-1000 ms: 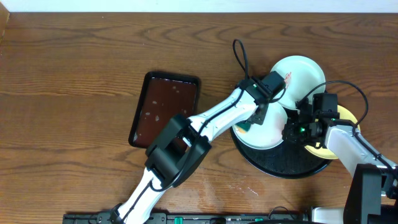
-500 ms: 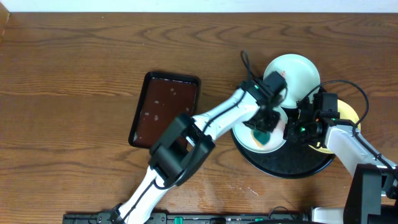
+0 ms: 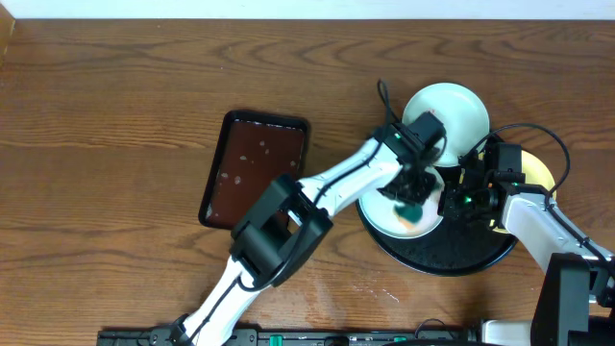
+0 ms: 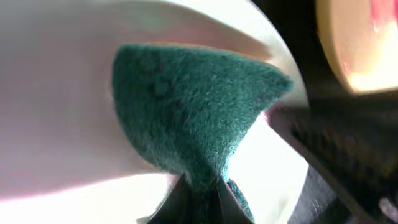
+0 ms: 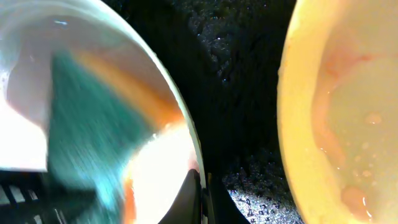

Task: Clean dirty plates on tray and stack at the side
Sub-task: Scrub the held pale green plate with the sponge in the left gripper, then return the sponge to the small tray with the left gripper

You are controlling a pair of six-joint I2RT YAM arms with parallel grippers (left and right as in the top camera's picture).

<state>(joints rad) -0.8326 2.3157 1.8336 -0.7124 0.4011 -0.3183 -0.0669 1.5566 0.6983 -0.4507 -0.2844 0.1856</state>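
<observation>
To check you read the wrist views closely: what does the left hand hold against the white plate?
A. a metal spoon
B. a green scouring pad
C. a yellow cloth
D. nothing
B: the left hand pinches a green scouring pad that lies against the white plate.

Since a second ago: the sponge (image 3: 411, 208) is off the left rim of the near plate (image 3: 382, 219) and now sits on its middle, a little right of centre. The left gripper (image 3: 415, 190) has travelled right with it, from the plate's left edge to over its middle. The cable loop (image 3: 381, 91) above the wrist has shifted right and slightly lower. The far plate (image 3: 452, 104) has slid left in small steps, closer under the left wrist
</observation>
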